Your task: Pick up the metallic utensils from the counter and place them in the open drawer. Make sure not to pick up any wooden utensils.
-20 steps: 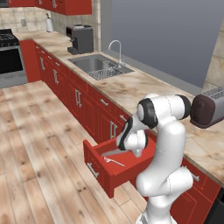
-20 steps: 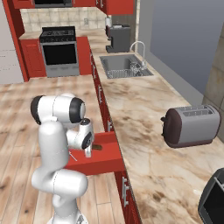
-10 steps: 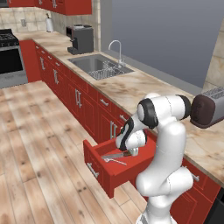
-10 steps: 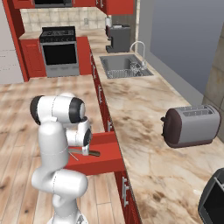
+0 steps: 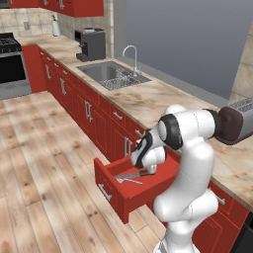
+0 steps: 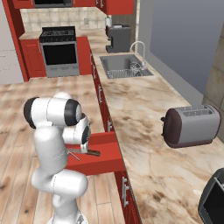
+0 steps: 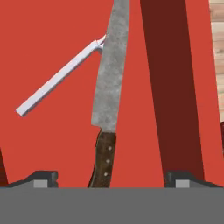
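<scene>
Inside red drawer (image 7: 52,35), knife (image 7: 109,87), grey spoon (image 7: 57,78), pincer (image 7: 111,179) spread above.

A dark red toaster (image 6: 190,126) is seen lying on the marbled desk (image 6: 140,113), near the right. Farther along, a steel sink (image 5: 109,74) with its curved faucet (image 5: 132,55) is set into the top. A black coffee machine (image 5: 92,44) is stood beyond it, and a stove (image 6: 57,51) is placed at the far end.
</scene>
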Robot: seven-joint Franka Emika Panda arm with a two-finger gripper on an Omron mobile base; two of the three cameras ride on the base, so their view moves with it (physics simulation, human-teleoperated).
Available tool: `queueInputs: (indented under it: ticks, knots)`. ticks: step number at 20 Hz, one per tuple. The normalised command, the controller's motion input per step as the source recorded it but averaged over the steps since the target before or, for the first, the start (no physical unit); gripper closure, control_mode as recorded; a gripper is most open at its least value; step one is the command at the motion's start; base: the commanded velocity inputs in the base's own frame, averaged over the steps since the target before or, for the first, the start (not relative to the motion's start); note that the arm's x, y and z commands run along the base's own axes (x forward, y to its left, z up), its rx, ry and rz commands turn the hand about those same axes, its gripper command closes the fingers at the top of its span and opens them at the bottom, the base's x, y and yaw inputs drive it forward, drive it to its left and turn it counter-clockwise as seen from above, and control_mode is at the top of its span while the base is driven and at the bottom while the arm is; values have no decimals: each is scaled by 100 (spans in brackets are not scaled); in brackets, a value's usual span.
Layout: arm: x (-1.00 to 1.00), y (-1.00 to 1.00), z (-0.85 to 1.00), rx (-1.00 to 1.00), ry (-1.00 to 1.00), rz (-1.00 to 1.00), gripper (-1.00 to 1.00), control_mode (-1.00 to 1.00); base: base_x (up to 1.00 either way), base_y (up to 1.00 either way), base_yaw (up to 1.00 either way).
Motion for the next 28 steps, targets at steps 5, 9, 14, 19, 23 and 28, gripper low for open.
queueInputs:
  ticks: [5,9,14,19,23,28]
  knots:
    - [-43,-13,76,0,-11,0,-100,-100,0,0,0]
    - [-61,0,63,0,-9,-1,-100,-100,0,0,0]
    - [-60,2,63,0,-8,-11,-100,-100,0,0,0]
    - [-23,0,60,3,0,-34,-100,-100,0,0,0]
    - [-6,0,53,16,0,-54,-100,-100,0,0,0]
    - [-13,0,12,26,0,-59,-100,-100,0,0,0]
